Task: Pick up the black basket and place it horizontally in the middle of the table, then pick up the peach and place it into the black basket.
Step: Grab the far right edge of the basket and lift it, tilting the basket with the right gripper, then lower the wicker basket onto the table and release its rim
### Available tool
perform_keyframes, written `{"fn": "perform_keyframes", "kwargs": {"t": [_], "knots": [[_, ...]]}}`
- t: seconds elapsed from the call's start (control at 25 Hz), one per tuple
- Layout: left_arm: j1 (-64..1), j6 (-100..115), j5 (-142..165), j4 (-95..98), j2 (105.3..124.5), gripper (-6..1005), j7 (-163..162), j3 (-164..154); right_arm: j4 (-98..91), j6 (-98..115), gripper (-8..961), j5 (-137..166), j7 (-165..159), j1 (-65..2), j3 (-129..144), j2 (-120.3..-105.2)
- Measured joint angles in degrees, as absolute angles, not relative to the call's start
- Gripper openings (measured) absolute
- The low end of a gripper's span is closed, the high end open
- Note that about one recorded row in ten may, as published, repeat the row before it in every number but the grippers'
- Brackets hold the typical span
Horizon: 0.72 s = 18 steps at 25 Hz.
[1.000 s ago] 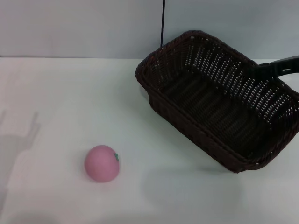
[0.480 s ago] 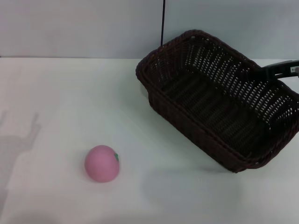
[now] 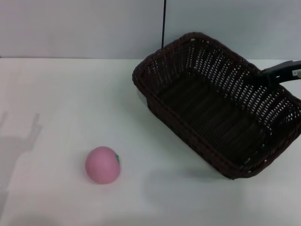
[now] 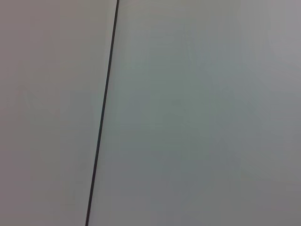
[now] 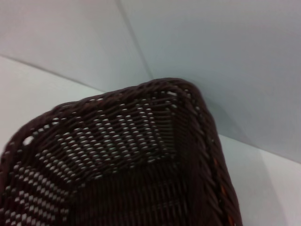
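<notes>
The black basket [image 3: 211,113] is at the right of the table [image 3: 70,103], set diagonally and tilted, with its shadow below it on the tabletop. My right gripper [image 3: 263,76] reaches in from the right edge and is closing on the basket's far right rim. The right wrist view looks down into a corner of the basket [image 5: 141,165]. The pink peach [image 3: 102,164] lies alone on the table at the front left, well apart from the basket. My left gripper is out of view; its wrist view shows only the wall.
A pale grey wall with a thin dark vertical line [image 3: 163,23] stands behind the table; the line also shows in the left wrist view [image 4: 101,141]. An arm's shadow [image 3: 19,141] falls on the table's left side.
The basket has shifted a little to the left and turned slightly, with my right gripper on its rim. The peach has not moved.
</notes>
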<state>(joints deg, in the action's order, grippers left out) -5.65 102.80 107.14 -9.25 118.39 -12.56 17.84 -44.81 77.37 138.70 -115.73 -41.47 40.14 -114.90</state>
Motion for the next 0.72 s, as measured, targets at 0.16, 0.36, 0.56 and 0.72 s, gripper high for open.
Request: {"fn": "perform_keyframes", "kwargs": {"t": [0.16, 0.36, 0.56, 0.72], "knots": [[-5.44, 103.42, 107.14, -9.2, 118.39, 773, -12.63, 17.91, -53.21, 86.65, 213, 138.25, -114.28, -40.5, 40.52, -115.25], [-5.22, 103.64, 107.14, -9.12, 118.38, 770, -12.65, 17.86, -57.85, 95.16, 181, 138.17, -108.63, -40.86, 43.18, -114.23], [-4.48, 104.4, 107.14, -9.04, 118.38, 767, -12.66, 17.84, -61.49, 98.2, 181, 138.72, -102.03, -40.57, 46.11, -114.0], [-3.6, 104.77, 107.14, -9.13, 118.39, 765, -12.64, 17.84, -63.12, 98.08, 181, 138.44, -94.7, -40.27, 46.92, -114.75]]}}
